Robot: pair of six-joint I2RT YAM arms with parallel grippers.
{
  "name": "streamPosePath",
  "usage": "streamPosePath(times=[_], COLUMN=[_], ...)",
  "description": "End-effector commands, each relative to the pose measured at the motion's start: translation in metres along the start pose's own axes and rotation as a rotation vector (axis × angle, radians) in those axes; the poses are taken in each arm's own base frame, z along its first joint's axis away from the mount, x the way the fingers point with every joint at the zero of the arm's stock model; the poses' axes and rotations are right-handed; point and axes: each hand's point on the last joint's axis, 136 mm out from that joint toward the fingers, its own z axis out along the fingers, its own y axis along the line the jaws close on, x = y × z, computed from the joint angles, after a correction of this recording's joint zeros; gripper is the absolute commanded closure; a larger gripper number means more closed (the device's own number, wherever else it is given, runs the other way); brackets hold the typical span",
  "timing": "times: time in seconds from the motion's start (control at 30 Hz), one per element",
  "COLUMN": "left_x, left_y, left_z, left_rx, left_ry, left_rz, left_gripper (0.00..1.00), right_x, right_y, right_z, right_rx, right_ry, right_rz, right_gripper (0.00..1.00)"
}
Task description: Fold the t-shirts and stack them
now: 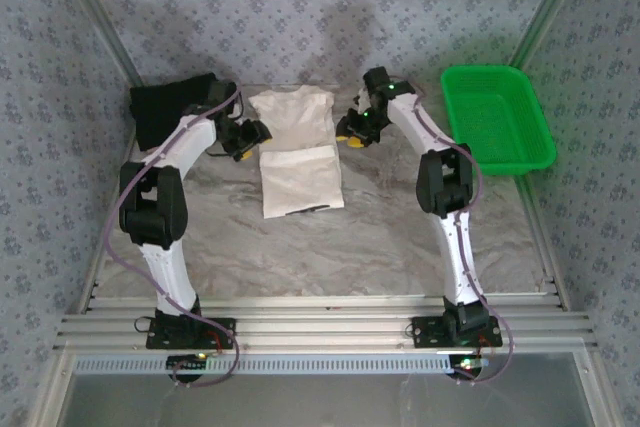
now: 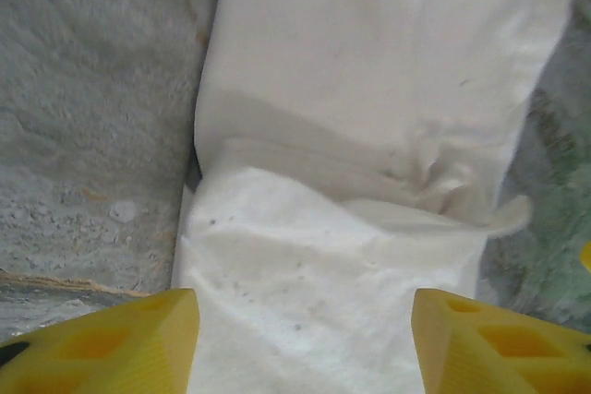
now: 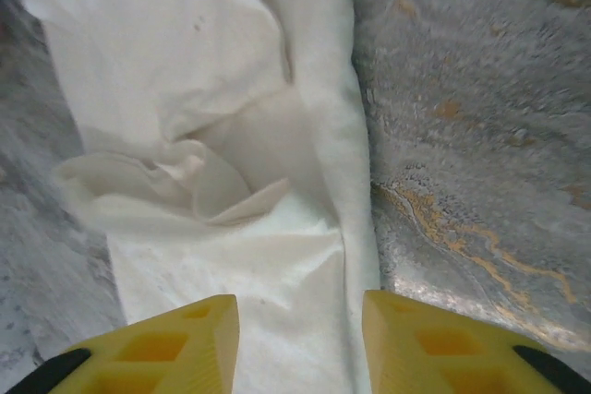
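Cream shirt (image 1: 295,162) (apparently half-folded) lies on table (image 1: 390,242).

The cream-white t-shirt (image 1: 295,152) lies flat at the far middle of the table (image 1: 400,237), folded narrow, with one layer folded over across its middle. The black t-shirt (image 1: 165,107) lies folded at the table's far left corner.

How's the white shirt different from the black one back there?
The cream-white t-shirt is pale; the black t-shirt is dark. The cream-white t-shirt lies mid-table, smoothed flat with one part folded over; the black t-shirt sits at the far left corner, folded into a rectangle. Both are soft cloth resting on the table.
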Motion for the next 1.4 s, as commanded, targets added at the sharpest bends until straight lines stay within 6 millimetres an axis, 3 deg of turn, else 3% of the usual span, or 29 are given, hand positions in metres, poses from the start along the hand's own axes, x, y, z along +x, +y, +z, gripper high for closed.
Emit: streamPosePath(times=[0.0,0.1,0.17,0.37,0.5,0.63,0.8,0.93,1.37], left_x=[-0.011,0.008,0.026,0.099,0.146,0.171,0.191,0.197,0.175], left_y=[-0.029,-0.036,-0.027,0.005,0.033,0.047,0.068,0.078,0.059], left_z=[-0.057,-0.080,-0.086,-0.086,-0.072,-0.068,-0.074,-0.073,-0.046], left_rx=[0.087,0.137,0.127,0.124,0.123,0.164,0.180,0.208,0.347], left_ry=[-0.102,-0.114,-0.100,-0.025,0.032,0.040,0.008,-0.024,-0.074], left_rz=[0.020,0.031,0.027,0.011,-0.035,-0.073,-0.077,-0.092,-0.179], left_gripper=[0.34,0.30,0.29,0.29,0.29,0.29,0.29,0.28,0.29], right_x=[0.005,0.025,0.044,0.111,0.152,0.169,0.198,0.206,0.181], right_y=[0.046,0.046,0.043,0.024,0.009,0.003,-0.018,-0.026,-0.014], right_z=[-0.072,-0.081,-0.077,-0.045,-0.025,-0.016,-0.014,-0.015,0.005], right_rx=[-0.083,-0.112,-0.125,-0.113,-0.101,-0.125,-0.091,-0.097,-0.247], right_ry=[-0.109,-0.112,-0.082,0.018,0.079,0.075,0.090,0.067,0.002], right_rz=[-0.092,-0.074,-0.056,-0.033,-0.006,0.017,0.031,0.028,0.092], right_gripper=[0.57,0.60,0.61,0.56,0.49,0.44,0.38,0.35,0.35])
